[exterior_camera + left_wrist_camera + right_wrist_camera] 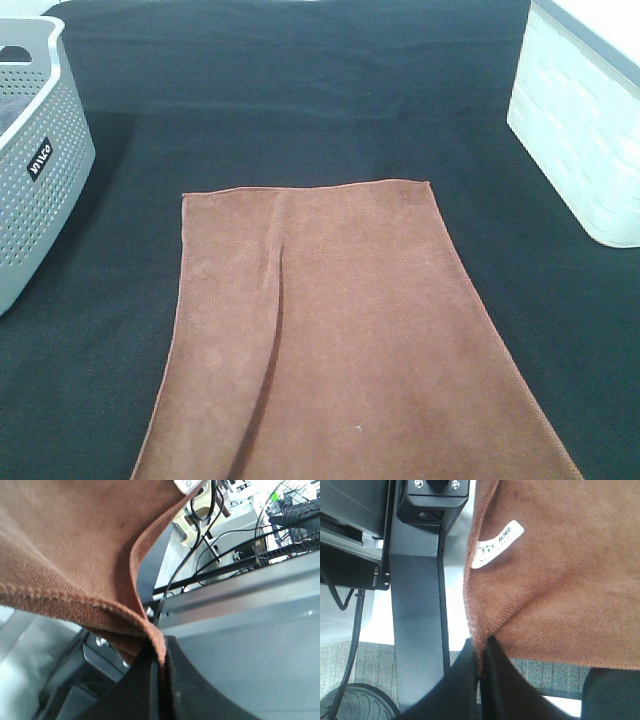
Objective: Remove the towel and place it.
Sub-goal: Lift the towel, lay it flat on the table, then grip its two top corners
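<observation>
The rust-brown towel (330, 330) lies spread on the black table cloth, running from mid-table off the near edge of the exterior high view. Neither gripper shows in that view. In the left wrist view my left gripper (161, 672) is shut on a stitched corner of the towel (70, 550), which hangs from the black fingers (135, 690). In the right wrist view my right gripper (482, 672) is shut on another corner of the towel (560, 580), near its small white tag (498, 544).
A grey perforated basket (35, 160) stands at the left edge of the table. A white basket (585, 120) stands at the right edge. The black table cloth (300, 90) covers the table. Below the grippers are frame parts, cables and floor.
</observation>
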Motion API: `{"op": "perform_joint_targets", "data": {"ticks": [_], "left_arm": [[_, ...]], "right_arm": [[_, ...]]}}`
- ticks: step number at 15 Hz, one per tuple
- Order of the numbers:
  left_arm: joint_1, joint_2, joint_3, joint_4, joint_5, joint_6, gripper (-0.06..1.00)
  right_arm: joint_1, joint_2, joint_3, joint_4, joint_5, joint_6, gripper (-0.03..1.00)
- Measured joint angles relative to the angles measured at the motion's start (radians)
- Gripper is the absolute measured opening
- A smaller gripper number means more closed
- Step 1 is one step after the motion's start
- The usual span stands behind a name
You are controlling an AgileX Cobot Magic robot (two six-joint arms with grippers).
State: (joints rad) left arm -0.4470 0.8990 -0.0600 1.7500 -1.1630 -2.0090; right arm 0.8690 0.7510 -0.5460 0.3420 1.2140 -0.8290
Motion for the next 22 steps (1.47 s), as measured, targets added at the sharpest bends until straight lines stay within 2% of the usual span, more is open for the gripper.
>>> {"op": "perform_joint_targets", "data": {"ticks": [3, 9, 10, 11, 13, 14, 15, 16, 18, 22], "left_arm": [[0.0, 0.0, 0.026, 0.0, -0.042, 0.0, 0.0], [0.0, 0.0, 0.027, 0.0, -0.036, 0.0, 0.0], [0.0, 0.0, 0.027, 0.0, -0.036, 0.0, 0.05], [0.0, 0.0, 0.027, 0.0, -0.036, 0.0, 0.15], [0.0, 0.0, 0.027, 0.0, -0.029, 0.0, 0.47], [0.0, 0.0, 0.027, 0.0, -0.008, 0.0, 0.67], [0.0, 0.0, 0.027, 0.0, 0.016, 0.0, 0.81], [0.0, 0.0, 0.027, 0.0, 0.035, 0.0, 0.9], [0.0, 0.0, 0.027, 0.0, 0.039, -0.003, 0.92], [0.0, 0.0, 0.026, 0.0, 0.078, -0.048, 0.92]], "right_arm": [[0.007, 0.0, 0.0, -0.022, 0.0, 0.01, 0.0], [0.007, 0.0, 0.0, -0.048, 0.0, 0.012, 0.01], [0.007, 0.0, 0.0, -0.05, 0.0, 0.012, 0.1], [0.007, 0.0, 0.0, -0.055, 0.0, 0.012, 0.21], [0.007, 0.0, 0.0, -0.087, 0.0, 0.012, 0.41], [0.007, 0.0, 0.0, -0.116, 0.001, 0.011, 0.48], [0.007, 0.0, 0.0, -0.153, 0.001, 0.011, 0.52], [0.007, 0.0, 0.0, -0.187, 0.001, 0.011, 0.53], [0.007, 0.0, 0.0, -0.2, -0.007, 0.011, 0.54], [0.007, 0.0, 0.0, -0.215, -0.082, 0.012, 0.54]]}}
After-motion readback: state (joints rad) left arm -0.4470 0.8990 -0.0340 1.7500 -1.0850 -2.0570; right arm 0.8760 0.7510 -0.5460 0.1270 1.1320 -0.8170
